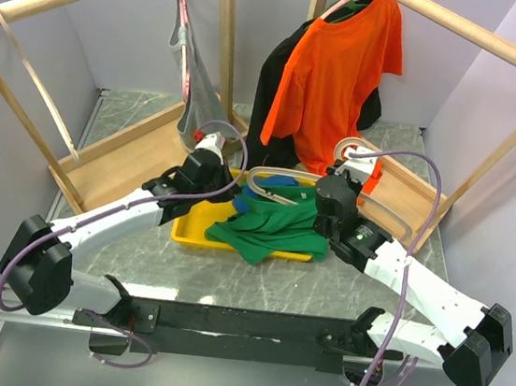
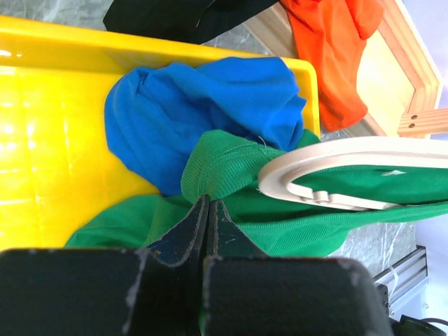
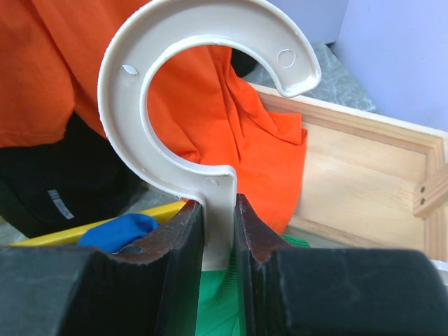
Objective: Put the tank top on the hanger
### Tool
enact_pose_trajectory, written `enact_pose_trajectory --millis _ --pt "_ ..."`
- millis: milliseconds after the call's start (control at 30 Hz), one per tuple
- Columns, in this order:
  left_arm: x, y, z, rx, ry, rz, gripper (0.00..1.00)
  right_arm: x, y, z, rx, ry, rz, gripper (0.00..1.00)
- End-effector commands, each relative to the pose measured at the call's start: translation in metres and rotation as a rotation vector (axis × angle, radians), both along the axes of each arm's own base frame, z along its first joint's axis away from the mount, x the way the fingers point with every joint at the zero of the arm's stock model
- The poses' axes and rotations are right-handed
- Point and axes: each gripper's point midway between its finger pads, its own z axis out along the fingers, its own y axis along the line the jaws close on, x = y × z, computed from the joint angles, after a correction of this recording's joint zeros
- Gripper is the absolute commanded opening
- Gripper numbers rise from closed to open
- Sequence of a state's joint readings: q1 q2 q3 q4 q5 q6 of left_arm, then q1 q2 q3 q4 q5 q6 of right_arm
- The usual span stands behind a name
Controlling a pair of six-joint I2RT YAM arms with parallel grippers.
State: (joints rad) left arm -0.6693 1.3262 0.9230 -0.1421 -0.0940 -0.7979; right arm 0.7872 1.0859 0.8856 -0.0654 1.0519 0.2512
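As the right end effector (image 3: 220,231) clamped the hanger (image 3: 210,17) by its neck, the left end effector (image 2: 208,224) pinched the tank top (image 2: 231,168) just beside the hanger's tip.

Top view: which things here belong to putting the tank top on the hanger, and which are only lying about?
For the job: green tank top, pinched by the left gripper; pale hanger, its neck clamped by the right gripper.
Only lying about: blue garment, yellow tray, orange T-shirt, black garment, grey top.
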Motion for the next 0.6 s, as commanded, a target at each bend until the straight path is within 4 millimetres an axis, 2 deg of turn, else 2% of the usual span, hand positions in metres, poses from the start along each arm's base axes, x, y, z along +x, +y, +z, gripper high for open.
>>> enact_pose_trajectory --millis 0,233,433,533,567 --pt "0.005 0.003 0.029 0.001 -0.064 0.009 0.01 0.0 -0.001 0.031 0.086 -0.104 0.001 0.0" --pt "0.016 -0.004 0.081 -0.032 -0.151 -0.002 0.01 -0.001 0.006 0.033 0.078 -0.106 0.01 0.0" --pt "0.017 -0.008 0.108 -0.05 -0.195 -0.024 0.01 0.005 0.013 0.04 0.067 -0.109 0.005 0.0" --pt "0.016 -0.013 0.118 -0.067 -0.204 -0.047 0.01 0.01 0.026 0.055 0.075 -0.13 0.037 0.0" --pt "0.016 -0.016 0.12 -0.068 -0.205 -0.054 0.01 0.011 0.03 0.066 0.085 -0.147 0.044 0.0"
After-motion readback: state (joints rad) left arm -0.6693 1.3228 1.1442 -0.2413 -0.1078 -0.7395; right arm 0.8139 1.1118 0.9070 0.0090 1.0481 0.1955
